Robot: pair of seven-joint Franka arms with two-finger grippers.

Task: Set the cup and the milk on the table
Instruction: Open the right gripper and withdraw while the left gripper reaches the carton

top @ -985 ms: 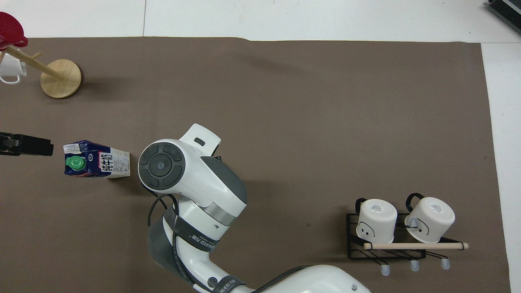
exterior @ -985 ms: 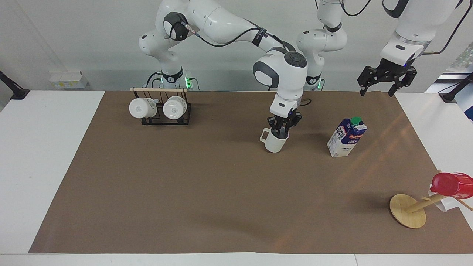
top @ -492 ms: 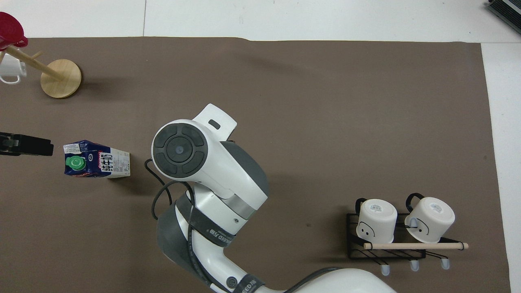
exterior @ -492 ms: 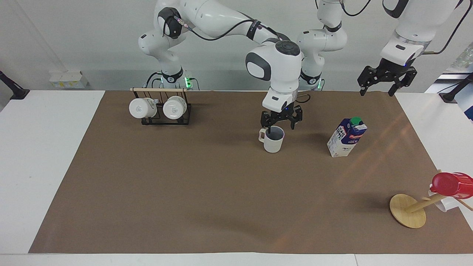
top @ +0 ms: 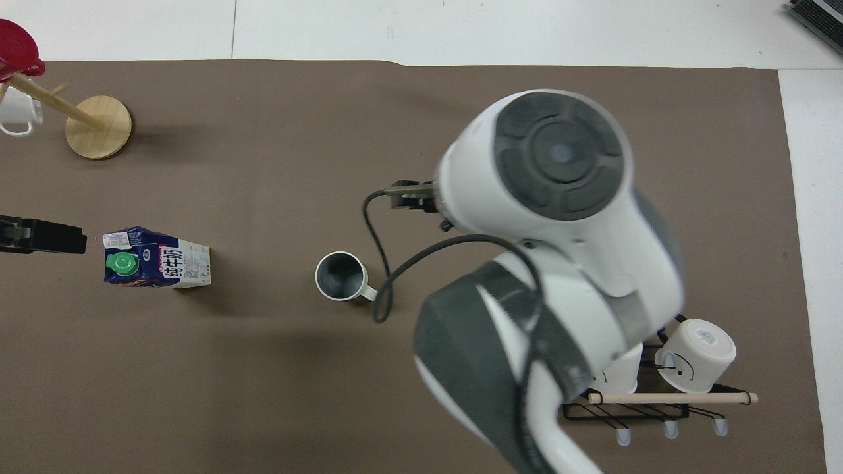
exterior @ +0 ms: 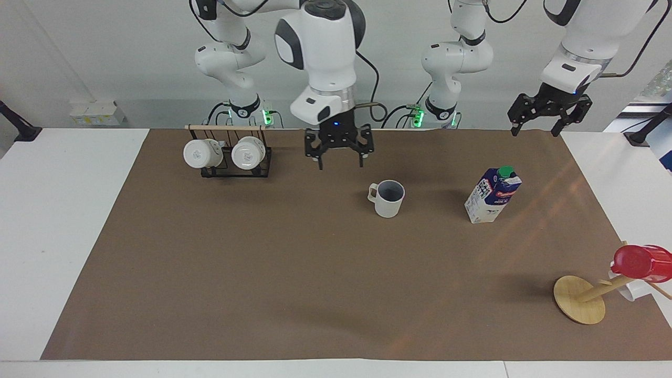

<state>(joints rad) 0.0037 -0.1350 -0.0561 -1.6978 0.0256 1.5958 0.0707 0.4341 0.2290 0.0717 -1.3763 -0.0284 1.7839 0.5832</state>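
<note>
The cup (exterior: 389,199) stands upright on the brown sheet of the table (exterior: 262,273), handle toward the right arm's end; it also shows in the overhead view (top: 340,276). The milk (exterior: 492,195) stands on the sheet beside it, toward the left arm's end, and shows from above in the overhead view (top: 155,266). My right gripper (exterior: 340,161) is open and empty, raised over the sheet between the mug rack and the cup. My left gripper (exterior: 543,126) is open and empty, raised over the sheet's edge at the left arm's end, and waits there.
A black wire rack (exterior: 228,169) with two white mugs stands near the robots at the right arm's end; it also shows in the overhead view (top: 625,411). A wooden mug tree (exterior: 579,299) with a red cup (exterior: 641,262) stands farther out at the left arm's end.
My right gripper opened, let go of the cup, rose and swung toward the rack. The cup stays upright on the sheet. The left arm and the milk have not moved.
</note>
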